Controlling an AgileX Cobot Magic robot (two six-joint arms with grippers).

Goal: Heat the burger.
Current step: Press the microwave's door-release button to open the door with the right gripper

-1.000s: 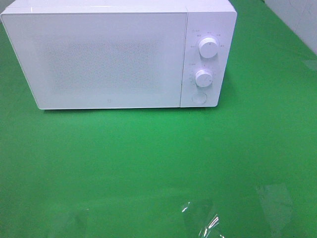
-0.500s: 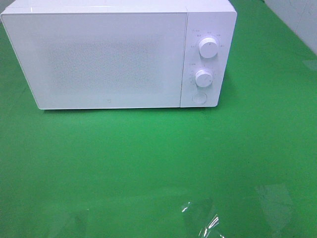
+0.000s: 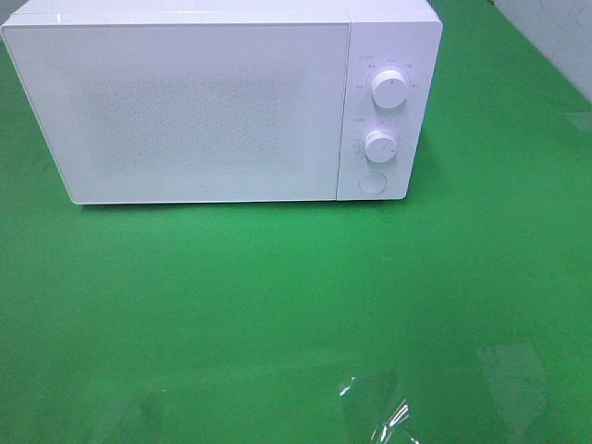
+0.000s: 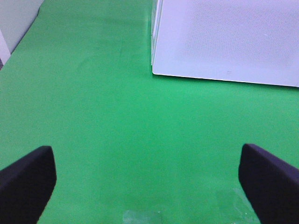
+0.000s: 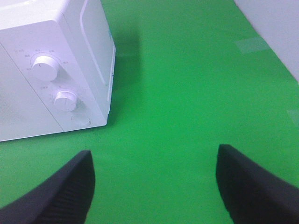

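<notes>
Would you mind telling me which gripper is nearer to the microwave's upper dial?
Right, it seems. The right gripper sits before the microwave's control-panel end, upper dial in its view; the left gripper sits off the door's opposite corner.

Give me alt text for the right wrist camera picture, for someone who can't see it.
A white microwave with two dials and a round button stands on a green surface. In the foreground the green surface is bare.

Green table [image 3: 277,305], white microwave [image 3: 203,102], clear tape [image 3: 375,412]
</notes>
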